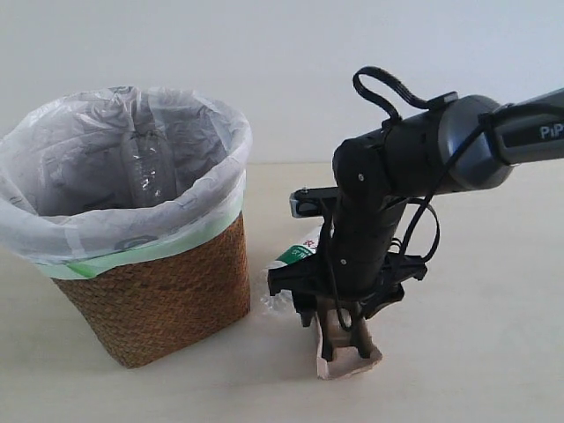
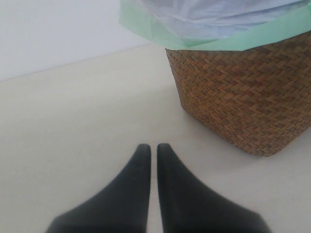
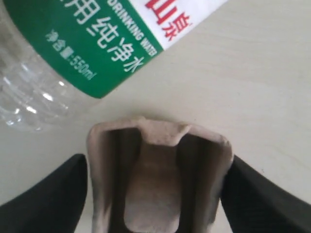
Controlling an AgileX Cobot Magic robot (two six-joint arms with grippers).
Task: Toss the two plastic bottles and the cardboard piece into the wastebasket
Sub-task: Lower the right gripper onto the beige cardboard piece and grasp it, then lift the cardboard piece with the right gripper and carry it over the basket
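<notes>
The grey-brown cardboard piece (image 1: 356, 359) lies on the table to the right of the wicker wastebasket (image 1: 167, 291). My right gripper (image 1: 339, 339) reaches down over it. In the right wrist view the cardboard piece (image 3: 155, 194) sits between the two black fingers, which are closing on it. The bottle with the green-and-white label (image 3: 92, 43) lies just beyond it, partly behind the arm (image 1: 295, 256). A clear bottle (image 1: 145, 172) shows faintly inside the bag-lined basket; its label is hidden. My left gripper (image 2: 153, 145) is shut and empty, well above the table near the wastebasket (image 2: 243, 97).
The pale table top (image 1: 493, 352) stretches to the right and in front of the arm. A white wall stands behind. The bag's rim with its pale green band (image 1: 150, 251) folds over the basket's edge.
</notes>
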